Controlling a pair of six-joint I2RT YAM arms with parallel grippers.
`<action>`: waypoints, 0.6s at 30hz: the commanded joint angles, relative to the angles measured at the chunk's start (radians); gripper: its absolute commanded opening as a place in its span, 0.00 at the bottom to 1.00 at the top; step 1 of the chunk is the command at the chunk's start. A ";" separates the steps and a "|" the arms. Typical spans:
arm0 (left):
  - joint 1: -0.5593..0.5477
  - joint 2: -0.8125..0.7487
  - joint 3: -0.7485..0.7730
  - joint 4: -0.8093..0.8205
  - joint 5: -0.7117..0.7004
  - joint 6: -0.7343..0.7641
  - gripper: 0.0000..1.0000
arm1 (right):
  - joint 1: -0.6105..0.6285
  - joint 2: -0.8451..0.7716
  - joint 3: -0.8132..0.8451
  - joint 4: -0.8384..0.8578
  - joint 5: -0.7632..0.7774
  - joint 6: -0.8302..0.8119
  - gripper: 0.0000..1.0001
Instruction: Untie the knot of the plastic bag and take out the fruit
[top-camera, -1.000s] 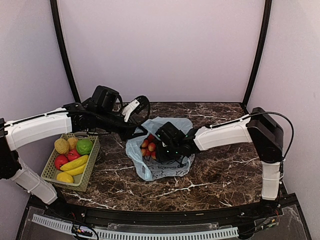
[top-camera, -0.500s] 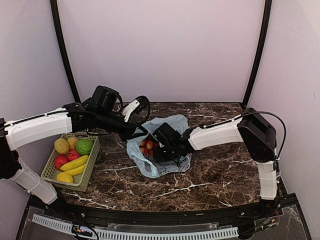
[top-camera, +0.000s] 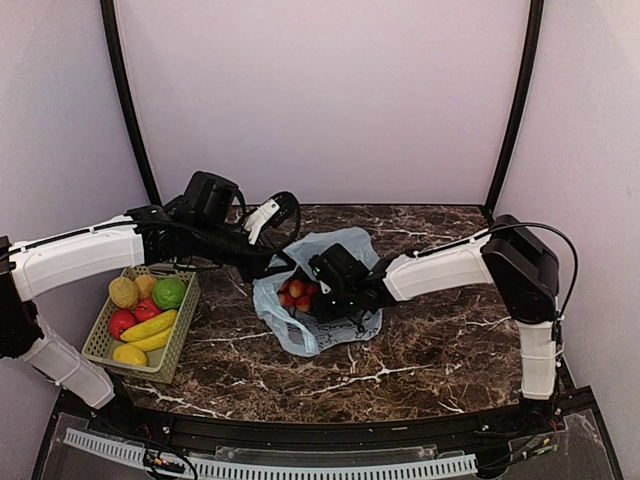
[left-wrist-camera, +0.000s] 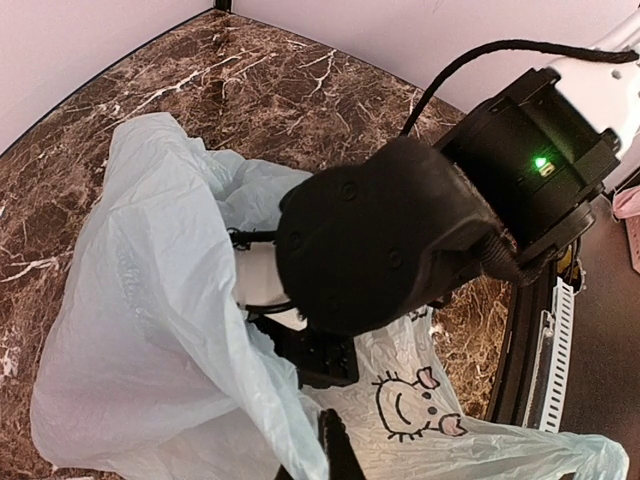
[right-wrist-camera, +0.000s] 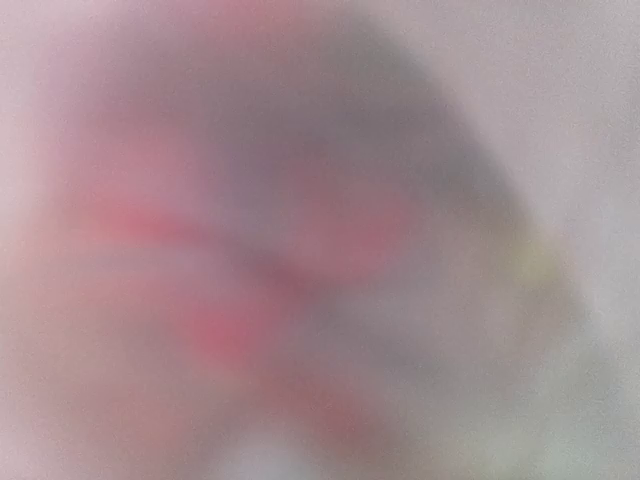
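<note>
Plainly, right hand (top-camera: 306, 299) sits inside plastic bag (top-camera: 298, 338) — among fruit (top-camera: 292, 290).

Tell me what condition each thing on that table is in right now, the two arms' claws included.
plastic bag, mouth open, no knot visible.
small red fruits, inside the bag.
left gripper, shut on the bag's rim, holding it up.
right gripper, reaching into the bag; fingers hidden, grip unclear.
basket, upright and full.
</note>
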 joint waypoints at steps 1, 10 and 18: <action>-0.002 -0.009 0.012 -0.024 -0.006 0.010 0.01 | 0.036 -0.130 -0.041 0.084 0.002 -0.062 0.06; -0.001 -0.007 0.015 -0.035 -0.044 0.015 0.01 | 0.132 -0.248 -0.117 0.138 0.019 -0.086 0.00; -0.001 0.000 0.024 -0.059 -0.094 0.035 0.01 | 0.193 -0.347 -0.162 0.151 0.034 -0.057 0.00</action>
